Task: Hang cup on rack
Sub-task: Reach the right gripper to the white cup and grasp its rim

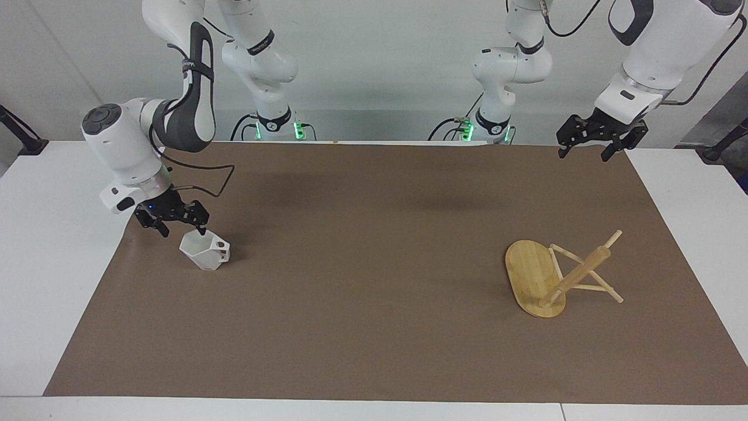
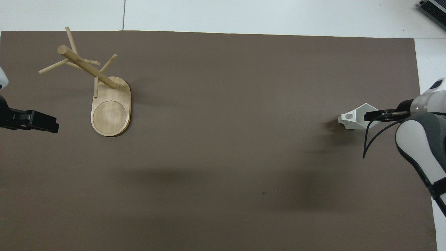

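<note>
The cup (image 1: 204,250) stands upright on the brown mat (image 1: 374,263) at the right arm's end of the worktop (image 1: 52,245). The right gripper (image 1: 182,231) is at its rim with fingers apart, one tip over the cup's mouth; the overhead view hides part of the rim under it. The rack (image 1: 555,275) stands well apart, at the left arm's end. The left gripper (image 1: 586,153) waits, fingers apart, over the mat's edge, cut off in the overhead view.

A plain white wall (image 1: 374,70) stands above a white tabletop (image 1: 52,263), which is covered by a large brown paper sheet (image 1: 374,304).
</note>
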Robot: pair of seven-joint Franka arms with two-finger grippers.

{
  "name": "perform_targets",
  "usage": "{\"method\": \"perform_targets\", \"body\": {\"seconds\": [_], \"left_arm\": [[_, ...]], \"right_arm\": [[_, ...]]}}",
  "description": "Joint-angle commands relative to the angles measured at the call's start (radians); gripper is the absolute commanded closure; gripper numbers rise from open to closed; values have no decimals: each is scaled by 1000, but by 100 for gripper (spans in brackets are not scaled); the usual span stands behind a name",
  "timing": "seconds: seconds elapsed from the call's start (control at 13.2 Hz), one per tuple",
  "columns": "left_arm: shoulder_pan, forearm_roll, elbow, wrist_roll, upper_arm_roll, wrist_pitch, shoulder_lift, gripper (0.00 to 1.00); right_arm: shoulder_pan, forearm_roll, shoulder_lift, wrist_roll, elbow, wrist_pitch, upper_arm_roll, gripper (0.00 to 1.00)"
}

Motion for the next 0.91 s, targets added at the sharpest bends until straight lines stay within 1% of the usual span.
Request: {"method": "perform_targets", "body": {"seconds": [0.0,0.3,0.38,0.68,0.83], "left_arm": [[-5,21,-35,-7,4,22,-27,0],[-3,21,-35,-7,4,19,-27,0],[-3,21,-35,-7,4,17,-27,0],[-3,21,-35,-7,4,17,-27,0],[-5,21,-35,-7,4,17,-27,0]], "right_arm": [[-14,3,29,-6,-16,68,7,0],[-13,2,44,64,-31,114,7,0],[-13,0,44,76,-37,122,7,3],[-13,2,44,80,-43,125,7,31],[-11,0,44,98,-43,123,7,43]]}}
